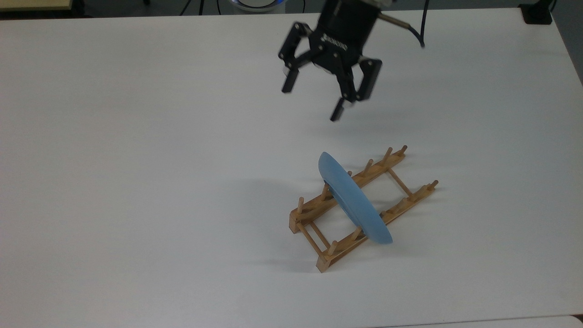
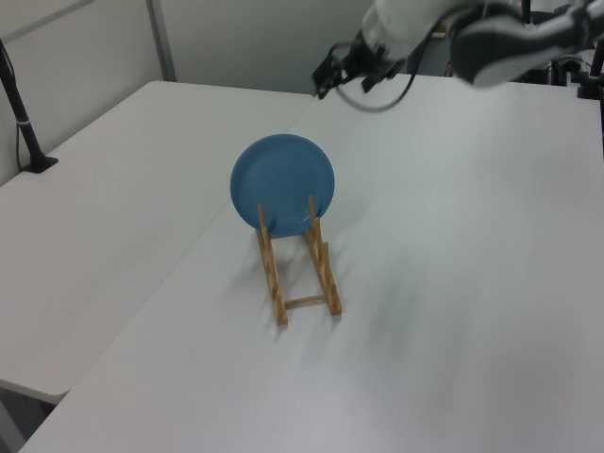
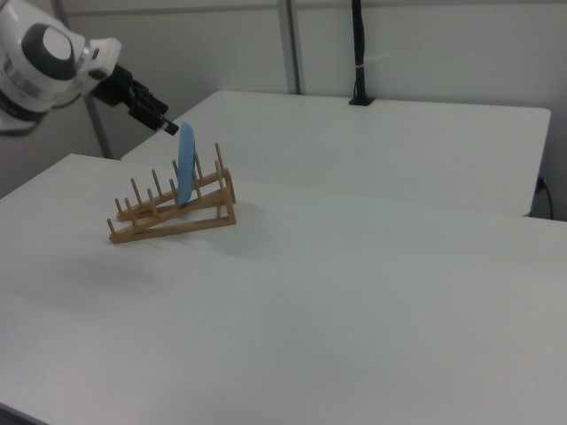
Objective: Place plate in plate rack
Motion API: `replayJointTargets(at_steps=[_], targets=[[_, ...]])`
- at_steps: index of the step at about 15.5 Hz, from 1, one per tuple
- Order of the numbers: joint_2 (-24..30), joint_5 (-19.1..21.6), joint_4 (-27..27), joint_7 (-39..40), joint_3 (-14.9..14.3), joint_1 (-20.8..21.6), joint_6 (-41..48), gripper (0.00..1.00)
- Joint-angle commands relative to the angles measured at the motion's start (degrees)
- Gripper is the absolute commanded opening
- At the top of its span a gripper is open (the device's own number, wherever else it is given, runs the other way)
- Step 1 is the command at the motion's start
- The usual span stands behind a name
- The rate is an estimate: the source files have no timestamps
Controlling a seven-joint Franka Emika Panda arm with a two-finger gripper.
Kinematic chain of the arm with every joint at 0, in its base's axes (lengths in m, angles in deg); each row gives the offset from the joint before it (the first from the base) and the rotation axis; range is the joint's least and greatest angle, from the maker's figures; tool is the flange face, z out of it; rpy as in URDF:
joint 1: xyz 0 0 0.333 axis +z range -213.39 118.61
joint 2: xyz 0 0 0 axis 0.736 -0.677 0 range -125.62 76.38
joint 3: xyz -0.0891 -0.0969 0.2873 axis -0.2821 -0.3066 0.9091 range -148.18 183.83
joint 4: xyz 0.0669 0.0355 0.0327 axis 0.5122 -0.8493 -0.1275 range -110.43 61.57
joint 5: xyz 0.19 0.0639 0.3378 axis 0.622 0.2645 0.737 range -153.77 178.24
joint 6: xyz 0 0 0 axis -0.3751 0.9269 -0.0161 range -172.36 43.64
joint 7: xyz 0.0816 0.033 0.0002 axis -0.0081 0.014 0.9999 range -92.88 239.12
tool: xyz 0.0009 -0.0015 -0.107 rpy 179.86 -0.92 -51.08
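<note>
One plate (image 1: 353, 200), one plate rack (image 1: 364, 207), one hand (image 1: 312, 99), perhaps two tables (image 1: 136, 159).

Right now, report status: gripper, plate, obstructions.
Gripper open, empty, above the table, apart from the rack. Plate on edge between the rack's pegs. Nothing in the way.
</note>
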Motion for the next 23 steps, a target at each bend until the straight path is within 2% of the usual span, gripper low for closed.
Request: replayJointTargets(at_steps=[1,5,8,10,15,19,23], targets=[[5.08,14.4,0.19,15.42,-0.16,-2.63,8.95,1.0],[9.03,26.36,0.1,31.69,-0.25,-8.42,18.62,1.0],[10.71,29.46,-0.16,42.41,-0.25,-12.99,22.06,1.0],[11.59,33.22,-0.16,51.54,-0.25,-16.15,24.34,1.0],[13.44,34.65,-0.16,71.06,-0.07,-20.65,28.92,1.0],[13.53,36.84,-0.25,76.1,-0.16,-22.05,28.84,1.0],[13.7,37.9,-0.16,80.5,-0.25,-22.06,33.66,1.0]])
